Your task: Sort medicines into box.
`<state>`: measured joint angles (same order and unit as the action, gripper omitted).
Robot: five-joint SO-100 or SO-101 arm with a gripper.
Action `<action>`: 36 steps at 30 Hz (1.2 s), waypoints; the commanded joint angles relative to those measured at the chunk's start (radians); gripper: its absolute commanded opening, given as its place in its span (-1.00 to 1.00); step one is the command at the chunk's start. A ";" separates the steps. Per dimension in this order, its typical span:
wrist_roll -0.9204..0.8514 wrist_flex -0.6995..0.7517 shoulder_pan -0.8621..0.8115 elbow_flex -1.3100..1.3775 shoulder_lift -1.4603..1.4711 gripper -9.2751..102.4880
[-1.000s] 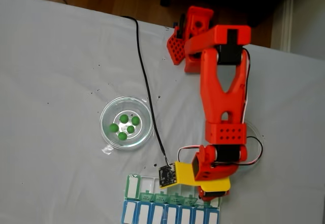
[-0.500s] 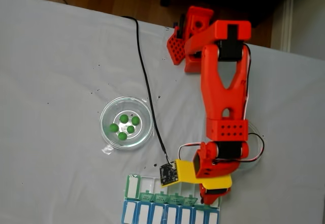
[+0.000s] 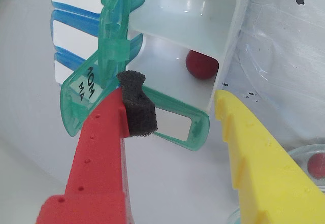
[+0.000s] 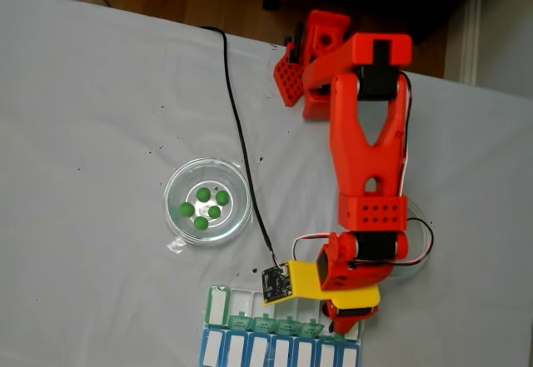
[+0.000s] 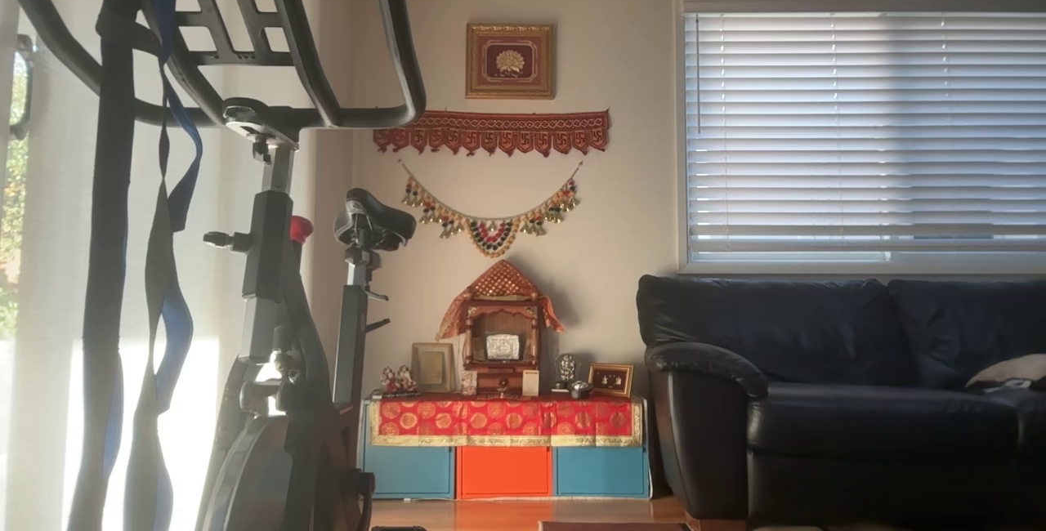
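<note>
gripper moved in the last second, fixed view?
Yes, slightly. Against the pill organizer, the gripper has shifted a little toward the right of the fixed view; the dish of green pills stayed put.

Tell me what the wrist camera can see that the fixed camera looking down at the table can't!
The wrist view shows a dark red pill lying in an open white compartment, and black foam on the red finger. The fixed view shows five green pills in a glass dish, plus the orange arm. Both show the pill organizer and the gripper, jaws open.
</note>
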<state>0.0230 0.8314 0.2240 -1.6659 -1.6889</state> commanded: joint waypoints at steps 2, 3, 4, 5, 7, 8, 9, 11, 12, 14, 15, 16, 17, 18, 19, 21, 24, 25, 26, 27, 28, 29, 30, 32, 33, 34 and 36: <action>-0.011 -0.015 0.011 0.058 -0.091 -0.46; -0.012 0.000 0.012 0.066 -0.094 -0.47; -0.018 0.020 0.012 0.075 -0.097 -0.49; -0.025 0.035 0.011 0.084 -0.101 -0.51; -0.029 0.081 0.006 0.127 -0.097 -0.58; -0.029 0.107 0.005 0.152 -0.095 -0.62; -0.029 0.141 0.002 0.184 -0.091 -0.70; -0.032 0.212 0.002 0.242 -0.084 -0.78; -0.032 0.247 0.003 0.276 -0.077 -0.81; -0.020 0.291 0.011 0.316 -0.080 -0.81; -0.015 0.314 0.015 0.331 -0.091 -0.81; -0.012 0.348 0.021 0.351 -0.101 -0.81; -0.006 0.388 0.031 0.373 -0.114 -0.81; 0.002 0.433 0.041 0.397 -0.130 -0.81; 0.008 0.465 0.049 0.411 -0.149 -0.81; 0.005 0.532 0.071 0.443 -0.178 -0.81; -0.002 0.571 0.104 0.443 -0.204 -0.81; -0.014 0.581 0.115 0.440 -0.207 -0.81; -0.032 0.598 0.126 0.445 -0.202 -0.81; -0.058 0.629 0.143 0.462 -0.192 -0.81; -0.078 0.678 0.166 0.497 -0.167 -0.81; -0.097 0.744 0.190 0.545 -0.127 -0.81; -0.115 0.815 0.209 0.594 -0.089 -0.81; -0.149 0.920 0.239 0.657 -0.032 -0.81; -0.155 0.927 0.252 0.646 -0.029 -0.81; -0.158 0.917 0.265 0.620 -0.035 -0.81; -0.160 0.882 0.288 0.555 -0.060 -0.81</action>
<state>-0.1212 1.7181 0.4771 -1.1321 -1.7012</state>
